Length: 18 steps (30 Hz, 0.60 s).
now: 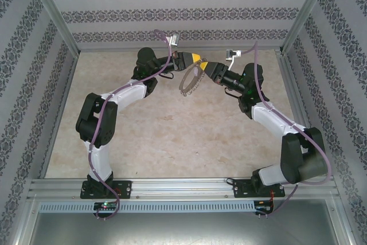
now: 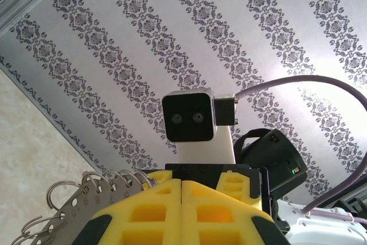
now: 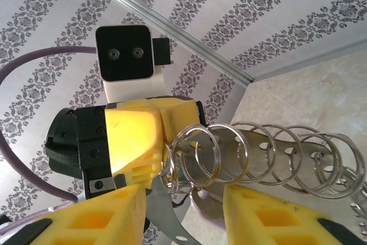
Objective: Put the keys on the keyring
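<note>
Closest to us in the right wrist view, the yellow right fingers [image 3: 109,219] stand apart. A grey metal strip [image 3: 163,210] with a punched hole rises between them, against the inner edge of the left-hand one. They do not pinch it yet. A small pale piece [image 3: 202,202] sits just behind the strip, and we cannot tell whether it is a key.

Just beyond, the keyring [image 3: 269,162] stretches off to the right, its rim carrying a row of overlapping wire loops [image 3: 200,153]. Beyond the loops, the left fingers [image 3: 140,136] face us, closed on the keyring's end, with the left wrist camera [image 3: 123,53] above them.

In the left wrist view we see the left fingers [image 2: 149,213] pressed together. The keyring [image 2: 80,202] sticks out to their left. Small stamped digits run along its flat band, too small for us to read with certainty. Farther off, the right wrist camera [image 2: 189,117] looks back at us.

From above, the two bases sit on the near frame rail [image 1: 172,186]. Both arms reach over the tabletop [image 1: 172,142] towards the far middle. There the left fingers [image 1: 196,58] and right fingers [image 1: 211,72] meet, and the keyring [image 1: 191,82] hangs between them, above the tabletop. Patterned wallpaper [image 1: 172,15] covers the far wall.
</note>
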Available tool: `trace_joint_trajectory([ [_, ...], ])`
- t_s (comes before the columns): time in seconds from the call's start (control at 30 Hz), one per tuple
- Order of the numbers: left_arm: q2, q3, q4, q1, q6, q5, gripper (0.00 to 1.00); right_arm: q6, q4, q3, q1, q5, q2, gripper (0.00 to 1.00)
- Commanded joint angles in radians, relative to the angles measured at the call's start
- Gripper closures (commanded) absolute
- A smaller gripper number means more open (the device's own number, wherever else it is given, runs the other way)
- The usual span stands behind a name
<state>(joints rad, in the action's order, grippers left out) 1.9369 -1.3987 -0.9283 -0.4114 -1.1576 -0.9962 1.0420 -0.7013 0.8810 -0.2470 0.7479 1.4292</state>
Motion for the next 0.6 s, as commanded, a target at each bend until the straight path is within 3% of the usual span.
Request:
trace_joint_trajectory([
  [0.0, 0.007, 0.002, -0.091, -0.004, -0.01, 0.005, 1.0, 0.007, -0.066, 0.036, -0.012, -0.011, -0.001, 0.59],
  [0.37, 0.011, 0.006, -0.111, -0.004, -0.023, 0.007, 1.0, 0.015, -0.075, 0.069, -0.022, 0.0, 0.02, 0.72],
  [0.57, 0.011, 0.009, -0.113, -0.005, -0.025, 0.007, 1.0, 0.014, -0.078, 0.07, -0.024, 0.011, 0.027, 0.93],
])
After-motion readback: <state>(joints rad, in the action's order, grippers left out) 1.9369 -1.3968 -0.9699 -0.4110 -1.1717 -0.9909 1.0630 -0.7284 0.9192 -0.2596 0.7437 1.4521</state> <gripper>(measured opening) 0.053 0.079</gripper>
